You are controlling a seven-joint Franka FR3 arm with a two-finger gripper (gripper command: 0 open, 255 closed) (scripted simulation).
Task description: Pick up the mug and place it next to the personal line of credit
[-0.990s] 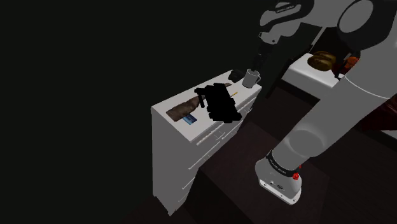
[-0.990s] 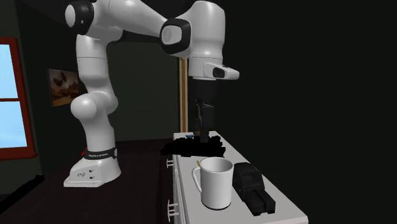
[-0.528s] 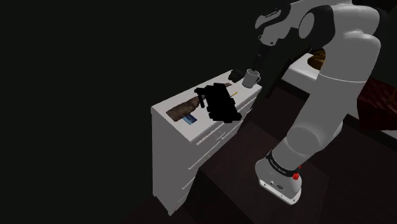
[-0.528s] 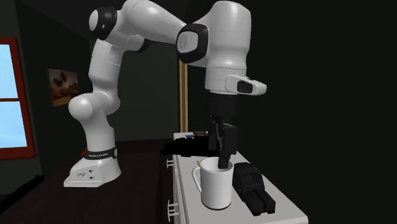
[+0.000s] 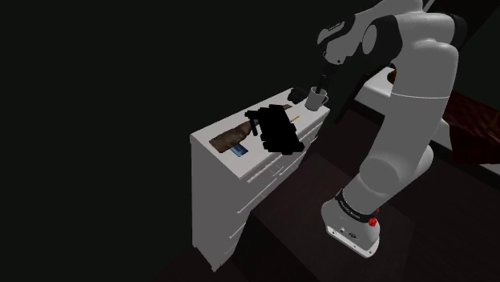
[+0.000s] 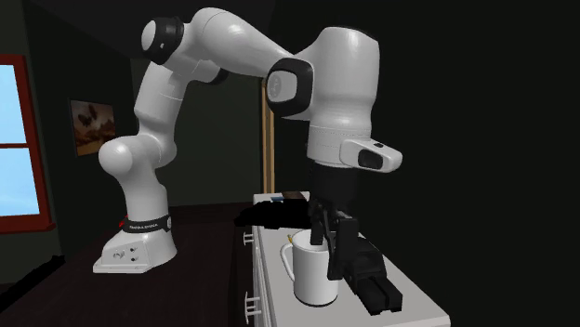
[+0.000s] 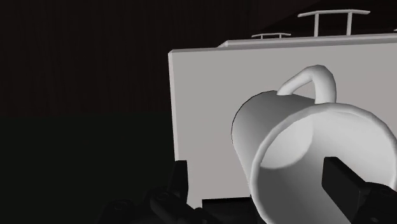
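A white mug [image 5: 316, 99] stands upright at the far end of a white dresser [image 5: 216, 184], handle toward the dresser's drawer side. My gripper [image 6: 333, 249] is open and down at the mug [image 6: 311, 274]. One finger reaches inside its rim and the other stands outside, next to a black block [image 6: 372, 277]. In the wrist view the mug [image 7: 299, 146] lies between the spread fingers [image 7: 343, 181], not clasped. A small blue card [image 5: 237, 151] lies at the dresser's near end, beside a brown object [image 5: 227, 138].
A large black object [image 5: 276, 130] lies mid-dresser between the mug and the card. The robot's base [image 5: 352, 228] stands on the dark floor beside the dresser. A window [image 6: 14, 139] and a framed picture [image 6: 93, 125] are on the wall behind.
The arm has swung from the middle of the dresser to the mug and come down, so the open fingers now straddle the mug's rim. The mug has not moved.
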